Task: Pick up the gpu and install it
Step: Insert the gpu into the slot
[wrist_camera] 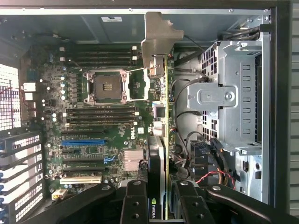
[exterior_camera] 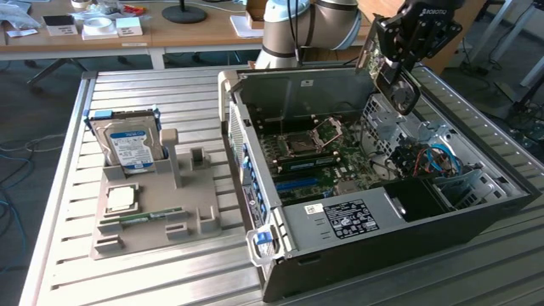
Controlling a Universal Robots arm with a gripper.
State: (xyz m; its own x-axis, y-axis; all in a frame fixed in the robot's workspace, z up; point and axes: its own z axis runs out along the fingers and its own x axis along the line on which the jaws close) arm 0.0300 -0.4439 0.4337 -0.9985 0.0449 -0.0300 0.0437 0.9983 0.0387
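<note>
Gripping: the gpu (exterior_camera: 401, 89), a thin flat dark circuit card with a round black fan, is pinched by the black gripper (exterior_camera: 395, 62); the jaws are pressed against its two faces.
Card position: it is held on edge in the air above the open black-and-silver computer case (exterior_camera: 476, 223), by the far wall, and is judged to be touching nothing else.
Wrist view: the gpu (wrist_camera: 158, 154) is seen edge-on in the gripper (wrist_camera: 161, 205), with its silver metal bracket (wrist_camera: 161, 32) at the end furthest from the jaws.
Beneath: the green motherboard (wrist_camera: 93, 116) is exposed, with the long blue expansion slot (wrist_camera: 83, 141) unoccupied.
Alignment: the card's length appears to run crosswise to the slot's length, so it is judged not yet lined up.
Step judged: the card is being held still above the case, by the far wall.
Doing it well: the card should be kept upright, its length brought parallel to the slot and its bracket turned to the case's rear openings.
Hazard: the red-and-black cables (wrist_camera: 210, 179) and the silver perforated drive cage (wrist_camera: 229, 93) lie just beside the card and should be cleared.
</note>
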